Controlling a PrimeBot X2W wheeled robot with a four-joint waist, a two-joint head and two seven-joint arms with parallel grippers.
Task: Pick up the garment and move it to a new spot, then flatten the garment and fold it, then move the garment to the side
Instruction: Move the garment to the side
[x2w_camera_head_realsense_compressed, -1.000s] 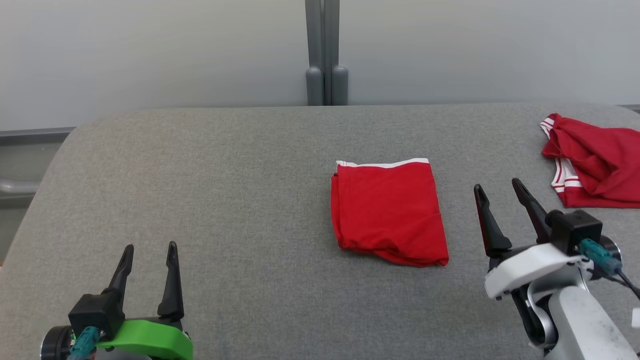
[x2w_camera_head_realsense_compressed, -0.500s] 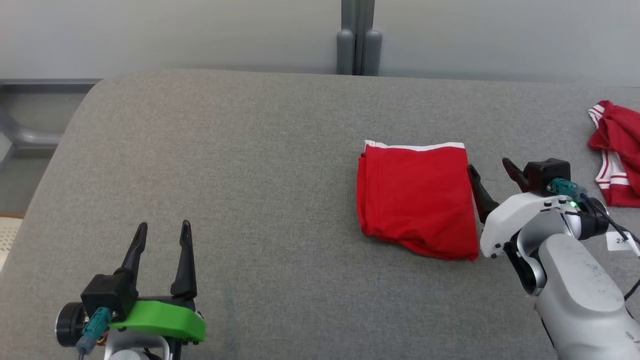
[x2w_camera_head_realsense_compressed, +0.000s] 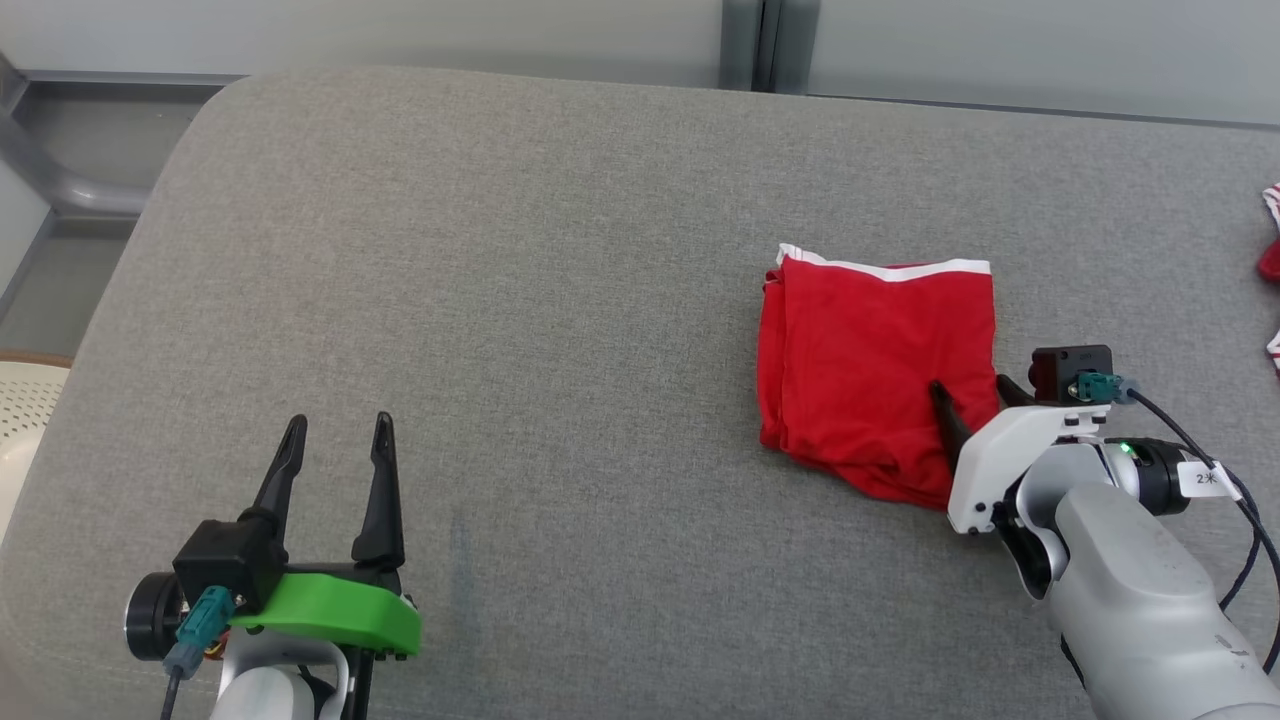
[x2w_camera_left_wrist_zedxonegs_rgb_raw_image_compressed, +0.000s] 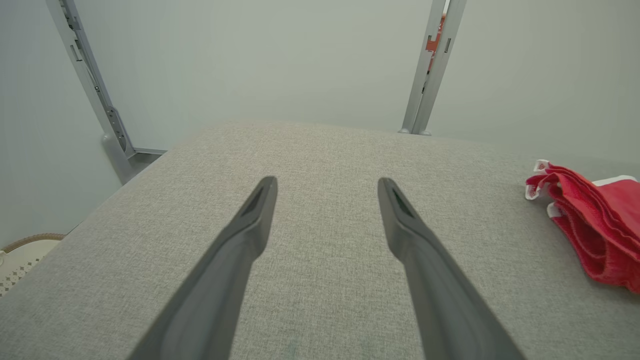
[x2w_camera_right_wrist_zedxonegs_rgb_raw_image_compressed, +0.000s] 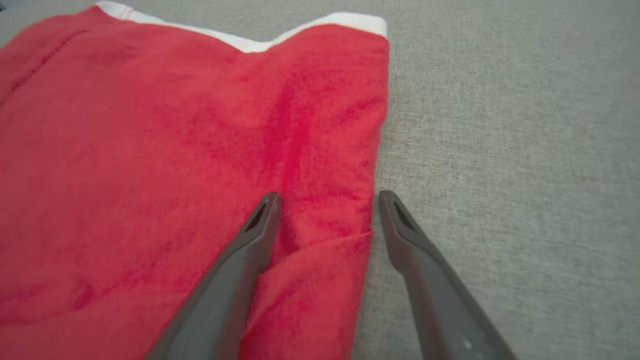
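On grey table (x2w_camera_head_realsense_compressed: 550, 300), your right gripper (x2w_camera_head_realsense_compressed: 968, 383) straddles right edge of folded red garment (x2w_camera_head_realsense_compressed: 860, 350), fingers apart. Your left gripper (x2w_camera_head_realsense_compressed: 340, 420) near left, fingers spread. Second red garment (x2w_camera_head_realsense_compressed: 1272, 262) far right.

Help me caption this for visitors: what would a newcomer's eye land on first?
The folded red garment, bright against the grey padded table, right of centre. Next, the right gripper, open, straddling the garment's near right edge; the left gripper is open at lower left.

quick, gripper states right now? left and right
Left gripper: open, holding nothing.
Right gripper: open, fingers straddling the folded red garment's right edge, not gripping yet.
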